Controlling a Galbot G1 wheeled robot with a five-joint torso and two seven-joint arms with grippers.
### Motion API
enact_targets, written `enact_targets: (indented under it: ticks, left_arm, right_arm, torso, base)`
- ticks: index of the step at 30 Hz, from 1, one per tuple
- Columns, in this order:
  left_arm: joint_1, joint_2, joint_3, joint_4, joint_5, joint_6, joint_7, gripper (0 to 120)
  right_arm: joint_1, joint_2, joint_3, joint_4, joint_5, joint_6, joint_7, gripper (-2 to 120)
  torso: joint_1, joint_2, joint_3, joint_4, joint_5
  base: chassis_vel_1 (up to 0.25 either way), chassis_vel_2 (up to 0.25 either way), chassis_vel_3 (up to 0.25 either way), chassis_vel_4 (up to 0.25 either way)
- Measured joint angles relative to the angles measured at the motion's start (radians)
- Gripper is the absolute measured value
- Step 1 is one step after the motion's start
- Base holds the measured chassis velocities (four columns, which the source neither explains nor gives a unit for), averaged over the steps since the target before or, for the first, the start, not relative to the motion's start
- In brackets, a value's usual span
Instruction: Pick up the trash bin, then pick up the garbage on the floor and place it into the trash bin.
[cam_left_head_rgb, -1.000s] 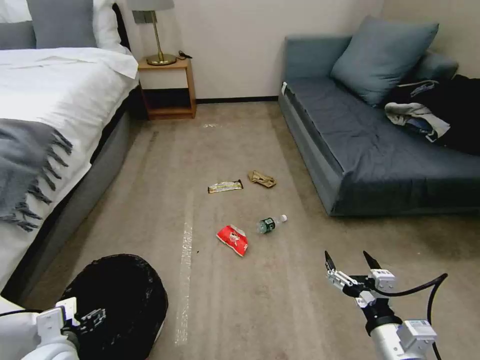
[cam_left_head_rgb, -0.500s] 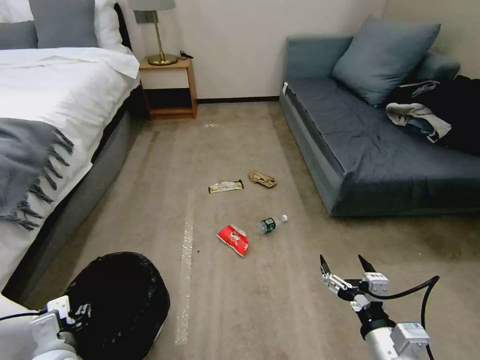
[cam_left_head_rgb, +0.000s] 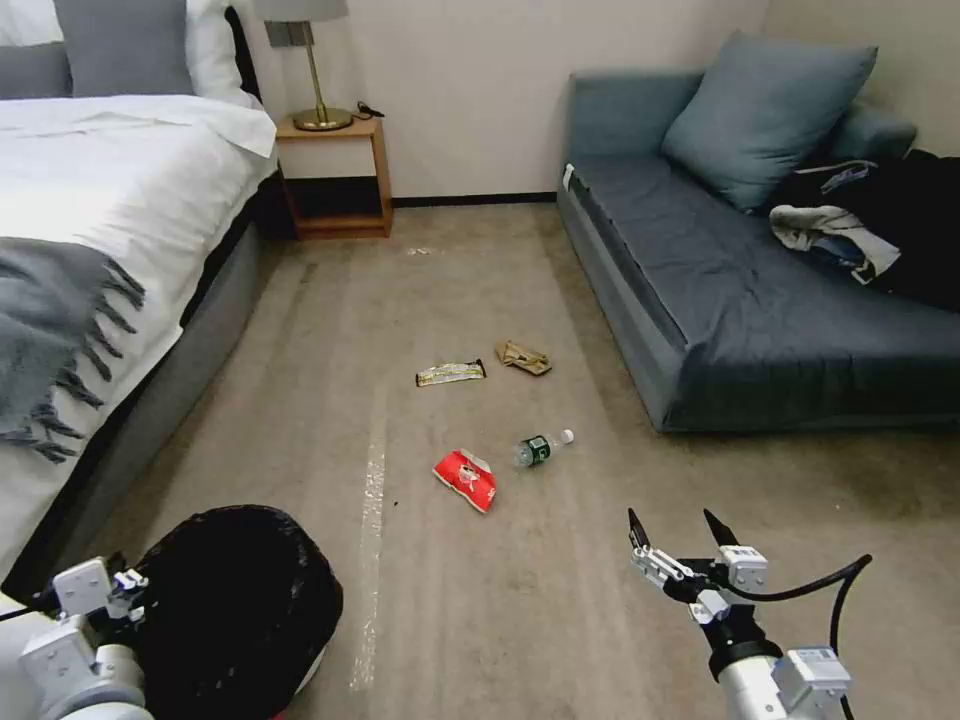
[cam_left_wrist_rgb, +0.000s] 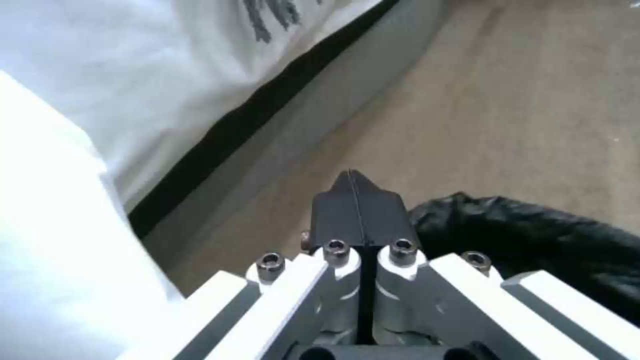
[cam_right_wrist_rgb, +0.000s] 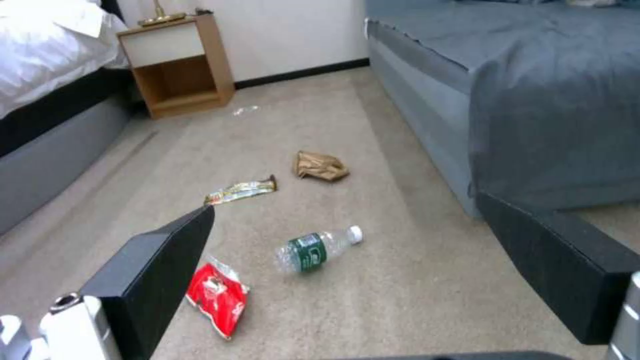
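Head view, trash bin (cam_left_head_rgb: 240, 600) beside bed (cam_left_head_rgb: 100, 250), sofa (cam_left_head_rgb: 760, 290) right of garbage (cam_left_head_rgb: 466, 478)

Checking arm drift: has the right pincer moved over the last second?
Yes. The right pincer, open, has slid left and nearer the robot, judged against the red snack bag lying on the carpet.

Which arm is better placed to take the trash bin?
Left. The left gripper, fingers shut, sits beside the trash bin; the right gripper hangs open, across the carpet.
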Motion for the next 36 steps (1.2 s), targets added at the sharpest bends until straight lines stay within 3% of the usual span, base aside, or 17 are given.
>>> enact_targets:
  ticks: [9,17,21,25,27,30,36]
  left_arm:
    - [-0.003,0.016,-0.014,0.071,-0.024,0.077,-0.014,0]
    - [-0.010,0.014,-0.008,0.098,-0.043,0.109,0.004,0]
    - [-0.013,0.015,-0.006,0.104,-0.045,0.119,0.016,8]
    - [-0.017,0.021,-0.005,0.104,-0.059,0.147,0.033,29]
    - [-0.017,0.021,-0.005,0.104,-0.060,0.148,0.033,30]
    - [-0.016,0.025,-0.008,0.099,-0.068,0.166,0.039,47]
    - [-0.012,0.030,-0.010,0.088,-0.076,0.198,0.039,65]
  right_arm:
    - [0.015,-0.007,-0.001,-0.005,0.023,-0.012,-0.001,100]
    - [0.033,-0.017,-0.003,-0.038,0.034,-0.016,-0.003,100]
    - [0.043,-0.019,-0.008,-0.053,0.037,-0.016,-0.003,100]
    - [0.062,-0.026,-0.012,-0.077,0.045,-0.017,-0.004,100]
    - [0.064,-0.027,-0.011,-0.078,0.046,-0.017,-0.004,100]
    - [0.069,-0.030,-0.009,-0.084,0.051,-0.017,-0.004,100]
    - [0.069,-0.031,-0.006,-0.085,0.051,-0.017,-0.004,100]
  torso:
    - [0.000,0.000,0.000,0.0001,0.0000]
    - [0.000,0.000,0.000,0.0001,0.0000]
    - [0.000,0.000,0.000,0.0001,-0.0001]
    - [0.000,0.000,0.000,0.0000,0.0000]
    - [0.000,0.000,0.000,0.0001,0.0000]
    - [0.000,0.000,0.000,0.0001,0.0000]
    - [0.000,0.000,0.000,0.0001,0.0000]
  base:
    - [0.000,0.000,0.000,0.000]
    - [0.000,0.000,0.000,0.000]
    - [0.000,0.000,0.000,0.000]
    - [0.000,0.000,0.000,0.000]
    - [0.000,0.000,0.000,0.000]
    - [0.000,0.000,0.000,0.000]
    - [0.000,0.000,0.000,0.000]
